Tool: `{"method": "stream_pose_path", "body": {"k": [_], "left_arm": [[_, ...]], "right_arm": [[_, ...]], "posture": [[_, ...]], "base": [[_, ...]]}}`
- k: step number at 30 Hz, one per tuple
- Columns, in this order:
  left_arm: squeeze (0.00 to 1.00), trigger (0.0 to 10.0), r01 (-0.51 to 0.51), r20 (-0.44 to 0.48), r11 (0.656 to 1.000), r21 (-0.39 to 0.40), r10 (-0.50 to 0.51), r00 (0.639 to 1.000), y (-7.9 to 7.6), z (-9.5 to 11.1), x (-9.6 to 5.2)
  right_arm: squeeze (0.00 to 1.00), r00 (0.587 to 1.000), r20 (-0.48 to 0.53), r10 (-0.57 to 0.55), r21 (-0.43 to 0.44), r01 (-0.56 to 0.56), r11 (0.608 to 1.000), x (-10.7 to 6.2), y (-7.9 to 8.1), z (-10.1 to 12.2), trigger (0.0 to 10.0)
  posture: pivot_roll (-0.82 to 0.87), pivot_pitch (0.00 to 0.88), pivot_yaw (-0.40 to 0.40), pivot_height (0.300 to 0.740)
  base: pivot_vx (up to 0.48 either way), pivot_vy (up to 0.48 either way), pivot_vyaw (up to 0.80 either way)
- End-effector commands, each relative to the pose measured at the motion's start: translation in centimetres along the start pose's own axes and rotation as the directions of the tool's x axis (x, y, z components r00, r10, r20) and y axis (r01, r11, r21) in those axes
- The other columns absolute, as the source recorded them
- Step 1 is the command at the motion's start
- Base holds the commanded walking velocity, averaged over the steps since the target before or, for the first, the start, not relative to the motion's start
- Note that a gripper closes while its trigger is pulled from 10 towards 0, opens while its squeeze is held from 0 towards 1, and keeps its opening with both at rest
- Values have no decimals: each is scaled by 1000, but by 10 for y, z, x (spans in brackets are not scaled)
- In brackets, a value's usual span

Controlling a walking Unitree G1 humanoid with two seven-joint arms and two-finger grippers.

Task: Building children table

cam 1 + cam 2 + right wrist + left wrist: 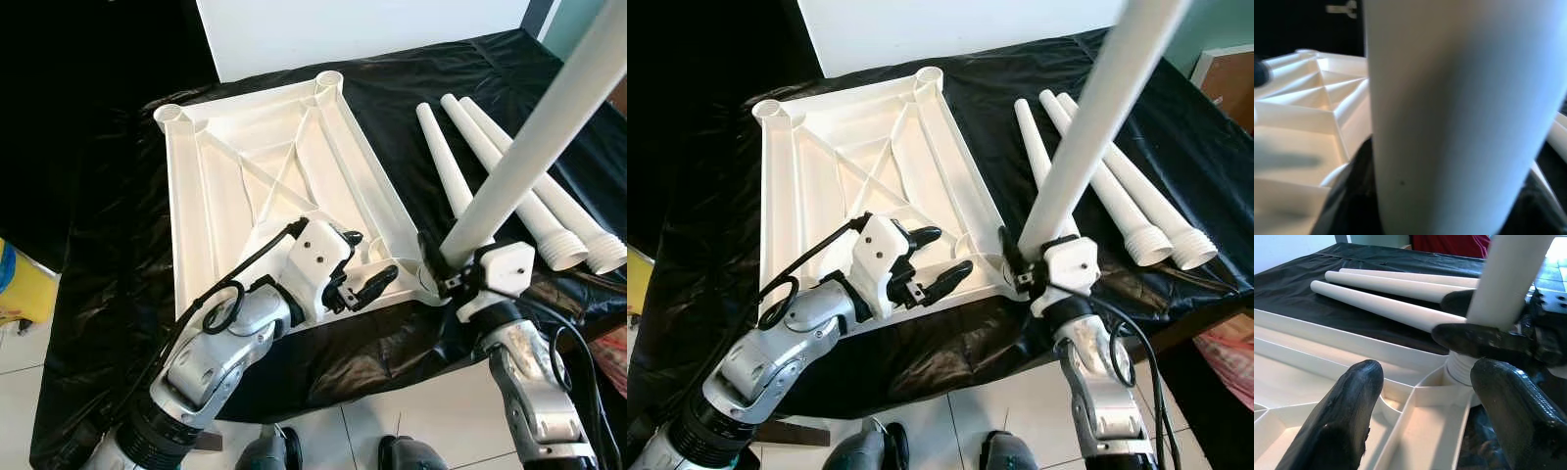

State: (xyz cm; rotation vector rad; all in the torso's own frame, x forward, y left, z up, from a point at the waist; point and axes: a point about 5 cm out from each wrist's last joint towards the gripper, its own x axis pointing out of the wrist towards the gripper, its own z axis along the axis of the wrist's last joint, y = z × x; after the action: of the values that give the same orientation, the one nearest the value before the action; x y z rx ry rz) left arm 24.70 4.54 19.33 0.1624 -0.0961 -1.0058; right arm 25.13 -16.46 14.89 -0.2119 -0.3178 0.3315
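Note:
The white table top (pixel 274 166) lies upside down on a black sheet, ribs and corner sockets facing up. My right gripper (pixel 441 269) is shut on a white leg (pixel 534 137) that stands tilted in the near right corner socket; its threaded end (pixel 1462 367) sits at the socket mouth. In the right wrist view that leg (pixel 1449 122) is very close, with the ribbed top (pixel 1303 98) behind it. My left gripper (pixel 362 262) is open with nothing between its fingers, hovering over the top's near edge just left of that corner. Three spare legs (pixel 490 166) lie side by side to the right.
The black sheet (pixel 411 88) covers a low platform whose front edge drops to a tiled floor (pixel 392 411) by my feet. A white board (pixel 362 29) stands behind. A yellow object (pixel 20 289) sits on the floor at left.

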Motion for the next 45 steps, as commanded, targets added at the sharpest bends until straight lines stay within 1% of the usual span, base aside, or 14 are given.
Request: {"method": "stream_pose_path", "body": {"k": [1,6,8,9,10,13,14,17,25,27,30,31,36,45], "left_arm": [[0,10000,224,15,974,17,-224,974,-14,4,-2],[0,10000,225,17,974,22,-225,974,-12,5,-2],[0,10000,225,19,974,21,-226,974,-13,6,-2],[0,10000,226,19,974,21,-226,974,-13,6,-2],[0,10000,226,19,974,21,-226,974,-13,6,-2],[0,10000,226,19,974,21,-226,974,-12,6,-2],[0,10000,226,19,974,21,-226,974,-12,6,-2],[0,10000,220,21,975,27,-221,975,-11,7,-1],[0,10000,210,23,977,29,-211,977,-10,7,-1],[0,10000,208,26,978,28,-208,978,-10,8,-1],[0,10000,207,27,978,27,-208,978,-10,8,-1],[0,10000,206,28,978,28,-207,978,-10,9,-1],[0,10000,209,29,977,30,-210,977,-10,9,-1],[0,10000,210,31,977,30,-211,977,-10,9,-1]], "right_arm": [[0,995,-89,47,4,-47,999,-9,8,-18,10000],[0,995,-94,40,12,-39,999,-11,4,-24,10000],[0,994,-103,42,55,-37,998,-10,6,-28,10000],[0,992,-114,50,95,-39,995,-8,8,-30,10000],[0,992,-114,50,95,-39,995,-8,8,-30,10000],[0,989,-126,75,172,-53,984,-4,13,-33,10000],[0,989,-126,75,172,-53,984,-4,13,-33,10000],[0,987,-135,87,228,-55,972,2,15,-34,10000],[0,982,-165,95,217,-58,975,4,14,-39,10000],[0,974,-217,66,226,-15,974,5,13,-42,10000],[0,972,-230,54,225,-1,974,6,12,-43,10000],[0,969,-244,38,254,26,967,7,13,-42,10000],[0,968,-247,30,307,49,950,14,20,-35,10000],[0,966,-260,1,294,78,953,17,19,-33,10000]], "posture": [[-63,161,79,740],[-65,166,83,740],[-64,166,86,740],[-63,166,86,740],[-63,166,86,740],[-63,165,84,740],[-63,165,84,740],[-61,163,80,740],[-58,161,72,740],[-59,161,69,740],[-59,161,69,740],[-60,161,70,740],[-63,161,73,740],[-65,159,74,740]], "base": [[0,0,0],[0,0,0],[0,0,0],[0,0,0],[0,0,0],[0,0,0],[0,0,0],[0,0,0],[0,0,0],[0,0,0],[0,0,0],[0,0,0],[0,0,0],[0,0,0]]}}
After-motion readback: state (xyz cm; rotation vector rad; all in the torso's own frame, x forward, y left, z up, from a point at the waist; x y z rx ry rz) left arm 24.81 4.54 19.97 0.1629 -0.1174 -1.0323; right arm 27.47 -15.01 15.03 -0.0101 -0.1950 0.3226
